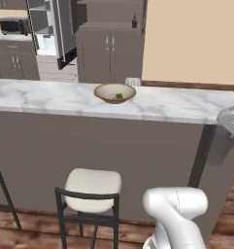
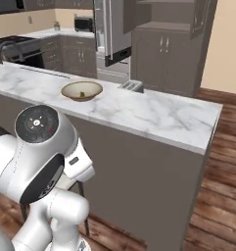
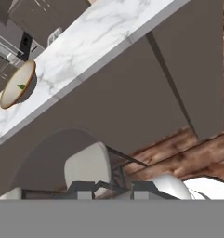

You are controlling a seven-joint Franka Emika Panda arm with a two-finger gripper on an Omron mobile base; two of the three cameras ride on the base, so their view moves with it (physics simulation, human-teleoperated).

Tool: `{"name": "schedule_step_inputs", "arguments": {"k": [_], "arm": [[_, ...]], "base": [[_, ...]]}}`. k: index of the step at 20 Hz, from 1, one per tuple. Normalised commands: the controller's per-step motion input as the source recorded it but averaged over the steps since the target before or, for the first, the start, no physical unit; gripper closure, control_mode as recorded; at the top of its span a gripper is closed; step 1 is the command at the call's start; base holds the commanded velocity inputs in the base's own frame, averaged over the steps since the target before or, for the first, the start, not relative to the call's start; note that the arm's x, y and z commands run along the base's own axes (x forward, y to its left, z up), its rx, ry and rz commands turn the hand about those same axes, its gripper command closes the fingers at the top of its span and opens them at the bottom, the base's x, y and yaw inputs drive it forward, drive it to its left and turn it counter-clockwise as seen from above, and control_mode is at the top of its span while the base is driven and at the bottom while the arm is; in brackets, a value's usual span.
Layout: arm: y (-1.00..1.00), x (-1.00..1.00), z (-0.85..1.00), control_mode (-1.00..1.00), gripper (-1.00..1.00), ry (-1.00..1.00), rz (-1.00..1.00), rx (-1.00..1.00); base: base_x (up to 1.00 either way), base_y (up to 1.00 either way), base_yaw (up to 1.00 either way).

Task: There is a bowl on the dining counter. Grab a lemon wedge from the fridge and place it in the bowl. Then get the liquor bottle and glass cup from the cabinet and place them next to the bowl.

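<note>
A tan bowl (image 1: 114, 92) stands on the white marble dining counter (image 1: 50, 99), with a green lemon wedge (image 1: 119, 96) inside it. The hand view has the same bowl (image 3: 18, 86) at its left edge. Behind the counter the fridge (image 1: 50, 29) stands with its door open. Beside it is the brown cabinet (image 1: 108, 51), and the dark liquor bottle (image 1: 134, 21) stands on its open shelf. The glass cup is out of view. My gripper (image 3: 118, 189) hangs off the counter's right end, below the top. Its jaws are slightly apart and hold nothing.
Two bar stools (image 1: 91, 187) stand against the counter's front. A small white toaster (image 1: 133, 81) sits just behind the bowl. A microwave (image 1: 11, 25) is at the far left. Wooden floor (image 2: 222, 147) lies open past the counter's right end.
</note>
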Motion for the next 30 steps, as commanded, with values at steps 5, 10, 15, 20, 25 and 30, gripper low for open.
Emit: {"name": "schedule_step_inputs", "arguments": {"k": [5,10,15,20,25,30], "arm": [[0.0,0.0,0.0,1.0,1.0,0.0,0.0,0.0],[0.0,0.0,0.0,1.0,1.0,0.0,0.0,0.0],[0.0,0.0,0.0,1.0,1.0,0.0,0.0,0.0],[0.0,0.0,0.0,1.0,1.0,0.0,0.0,0.0],[0.0,0.0,0.0,1.0,1.0,0.0,0.0,0.0],[0.0,0.0,0.0,1.0,1.0,0.0,0.0,0.0]], "base": [[0.15,-0.26,-0.35],[0.09,-0.22,-0.29],[0.12,-0.32,-0.25],[0.0,-0.57,-0.16],[0.28,-0.25,-0.11],[0.87,0.1,-0.13]]}}
